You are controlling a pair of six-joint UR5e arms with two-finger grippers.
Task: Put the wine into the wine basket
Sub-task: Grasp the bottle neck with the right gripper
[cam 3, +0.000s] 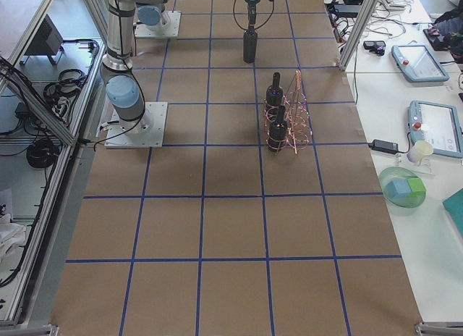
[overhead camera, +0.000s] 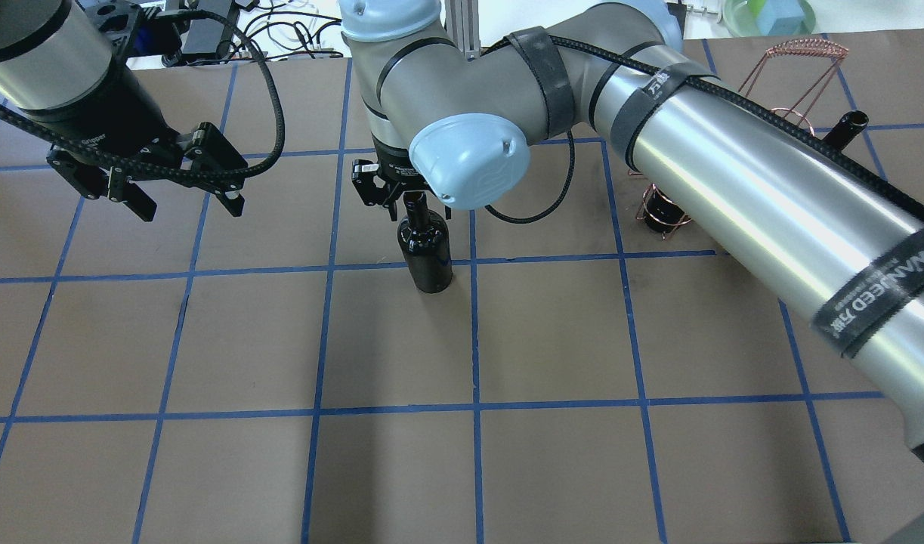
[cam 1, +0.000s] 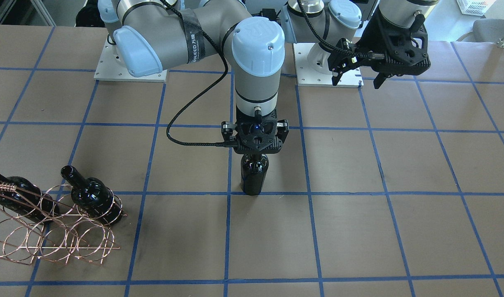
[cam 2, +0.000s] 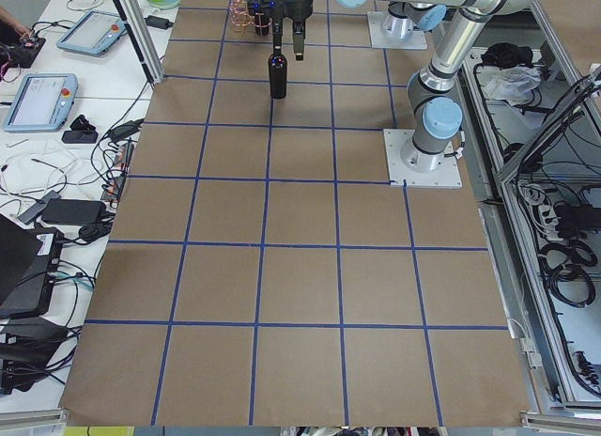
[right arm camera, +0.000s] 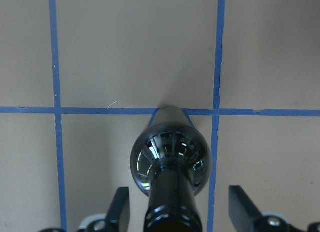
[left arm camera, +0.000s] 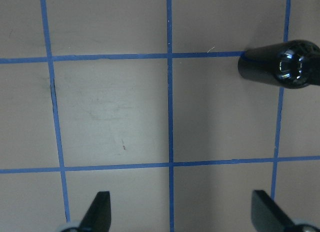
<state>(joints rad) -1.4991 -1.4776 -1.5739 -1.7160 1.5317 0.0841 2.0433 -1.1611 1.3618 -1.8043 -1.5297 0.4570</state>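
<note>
- Brown gridded table point(cam 1: 359, 231); upright wine bottle point(cam 1: 254, 175), likely heavy, slick, breakable
- right gripper point(right arm camera: 178, 192) spread astride its neck, untouching; the neck suits gripping
- left gripper point(left arm camera: 180, 193) wide, empty

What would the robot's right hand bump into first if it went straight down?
The wine bottle. Its neck stands between the right hand's open fingers, so they would probably hit its round shoulder before reaching the table.

Arms point(overhead camera: 749, 189): I see silver-grey tubes, pale-blue joint caps point(overhead camera: 469, 162).
Cables point(overhead camera: 280, 121): black braided, under white-lettered black straps point(overhead camera: 877, 295).
Left gripper point(overhead camera: 190, 211), right gripper point(right arm camera: 180, 192): matte black.
</note>
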